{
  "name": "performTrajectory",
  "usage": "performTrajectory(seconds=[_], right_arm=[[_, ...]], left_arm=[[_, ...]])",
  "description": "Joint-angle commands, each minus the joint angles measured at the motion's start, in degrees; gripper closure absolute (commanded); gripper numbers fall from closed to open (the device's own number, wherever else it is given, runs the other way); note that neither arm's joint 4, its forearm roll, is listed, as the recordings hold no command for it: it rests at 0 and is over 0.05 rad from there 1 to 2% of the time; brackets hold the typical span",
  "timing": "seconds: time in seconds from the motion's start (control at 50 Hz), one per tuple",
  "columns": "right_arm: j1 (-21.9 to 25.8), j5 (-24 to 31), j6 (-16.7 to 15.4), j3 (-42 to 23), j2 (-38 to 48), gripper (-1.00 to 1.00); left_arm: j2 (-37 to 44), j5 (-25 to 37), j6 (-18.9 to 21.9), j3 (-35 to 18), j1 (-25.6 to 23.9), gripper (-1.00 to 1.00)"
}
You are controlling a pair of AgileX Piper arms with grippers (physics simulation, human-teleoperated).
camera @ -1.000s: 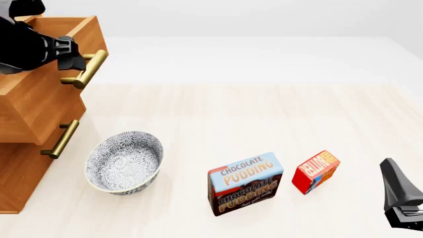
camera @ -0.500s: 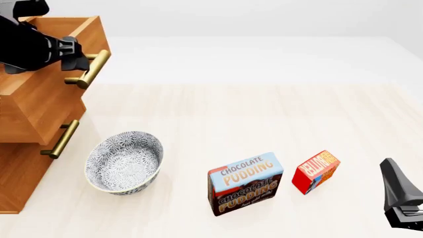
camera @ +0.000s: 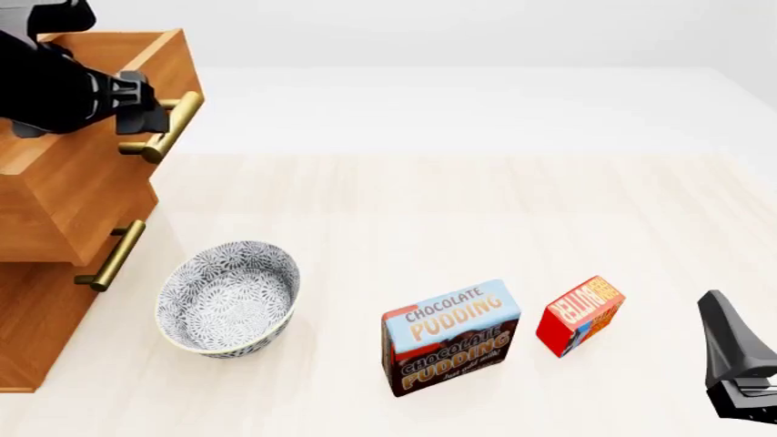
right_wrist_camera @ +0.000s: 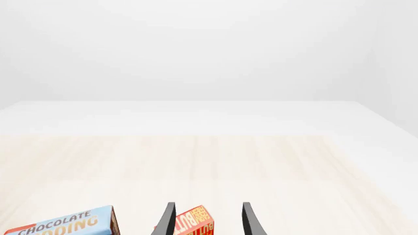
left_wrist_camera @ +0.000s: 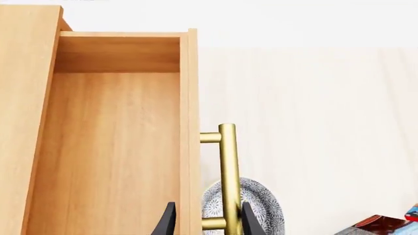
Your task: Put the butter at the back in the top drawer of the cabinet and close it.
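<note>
Warm matt wood cabinet (camera: 67,196) with a glossy brass handle (left_wrist_camera: 228,177).

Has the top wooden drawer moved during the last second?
Yes. The top wooden drawer slid slightly further out of the brown cabinet, towards the table's right; the patterned bowl stayed put.

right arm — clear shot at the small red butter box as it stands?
Probably yes. The right end effector is open and lined up on the small red butter box; bare table between them. The brown-and-blue pudding box stands off to one side, apart.

Cabinet (camera: 49,300) cut off at left — right gripper (camera: 743,401) partly out of frame.
</note>
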Motion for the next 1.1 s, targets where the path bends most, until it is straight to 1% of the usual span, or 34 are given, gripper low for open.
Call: performTrajectory(seconds=[0.02, 0.66, 0.9, 0.94, 1.1], right_arm=[[0.00, 0.00, 0.00, 0.00, 0.00, -1.00], [0.00, 0.00, 0.00, 0.00, 0.00, -1.00], [0.00, 0.00, 0.00, 0.00, 0.00, -1.00], [0.00, 0.00, 0.00, 0.00, 0.00, -1.00], [0.00, 0.00, 0.00, 0.00, 0.00, -1.00]], left_arm=[[-0.55, 0.16, 0.49, 0.74, -1.06, -1.00], [-0.33, -0.39, 0.29, 1.37, -2.73, -1.00], [-0.48, -0.77, -0.14, 1.96, -4.62, -1.00], [0.05, -0.86, -1.21, 2.04, -5.62, -1.00], [-0.07, -1.37, -1.01, 2.70, -6.30, -1.00]])
